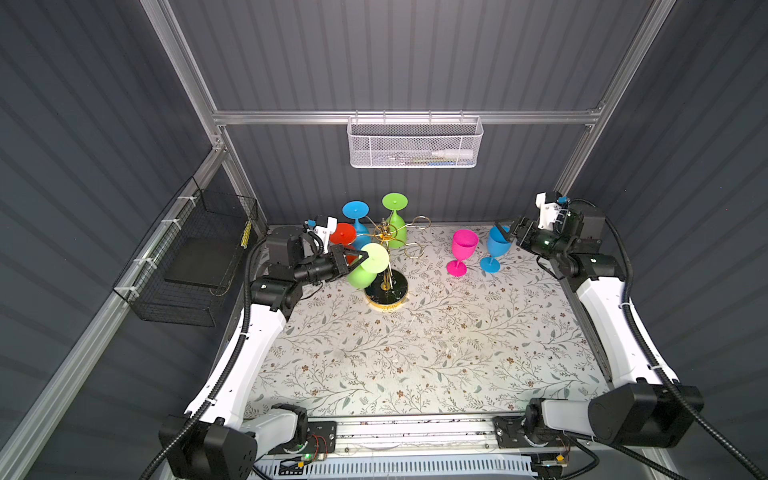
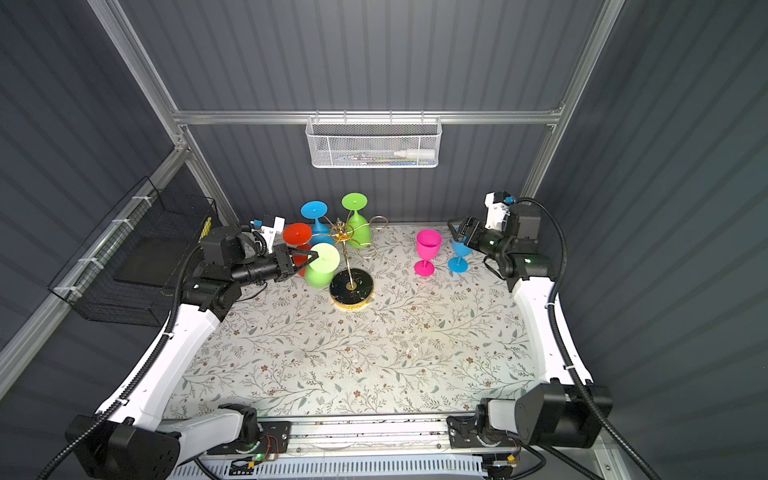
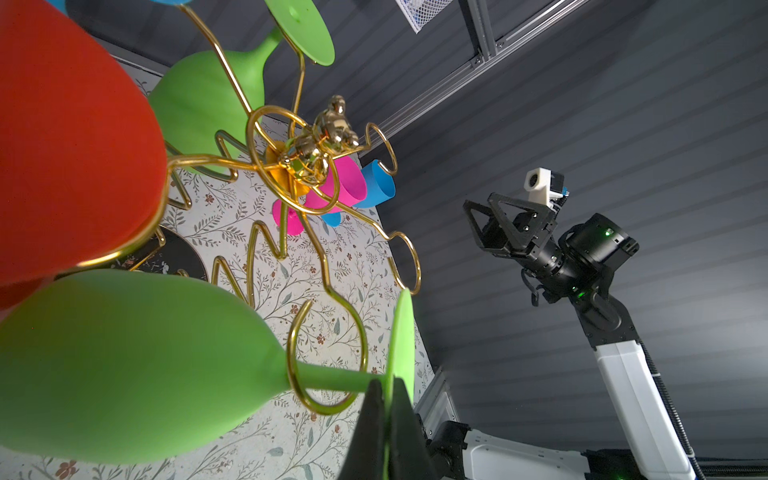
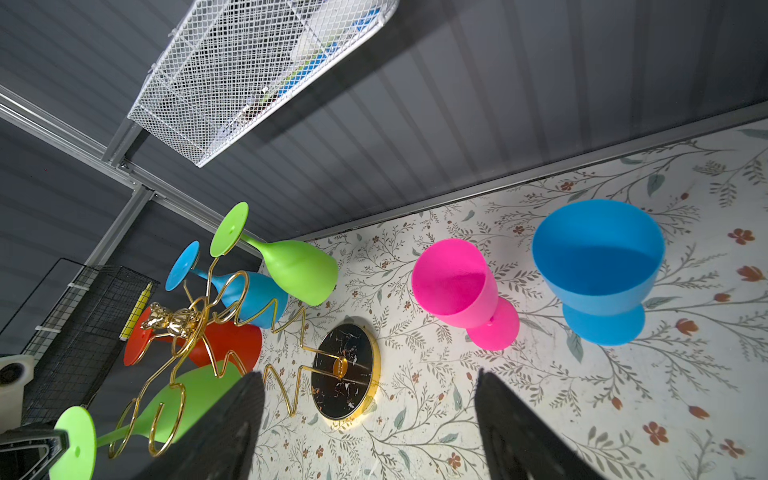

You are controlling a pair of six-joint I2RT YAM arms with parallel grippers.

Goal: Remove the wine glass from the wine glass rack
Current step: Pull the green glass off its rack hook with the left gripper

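Note:
The gold wire wine glass rack (image 1: 386, 293) (image 2: 352, 289) (image 4: 345, 370) stands on its round black base at the back left. Several glasses hang upside down from its loops. The nearest wine glass (image 1: 359, 277) (image 2: 318, 277) (image 3: 124, 365) is light green, and its stem passes through a gold loop (image 3: 328, 357). My left gripper (image 1: 360, 258) (image 2: 312, 259) (image 3: 386, 386) is shut on the edge of this glass's flat foot (image 3: 401, 345). My right gripper (image 1: 509, 235) (image 2: 457, 232) (image 4: 368, 374) hangs open and holds nothing, well above and away from a blue glass (image 1: 496, 245) standing on the table.
Red (image 1: 343, 235), blue (image 1: 355, 210) and green (image 1: 395, 201) glasses also hang on the rack. A pink glass (image 1: 463, 249) (image 4: 453, 282) stands beside the blue one (image 4: 598, 257). A white mesh basket (image 1: 415, 143) hangs on the back wall. A black wire basket (image 1: 195, 257) sits on the left wall.

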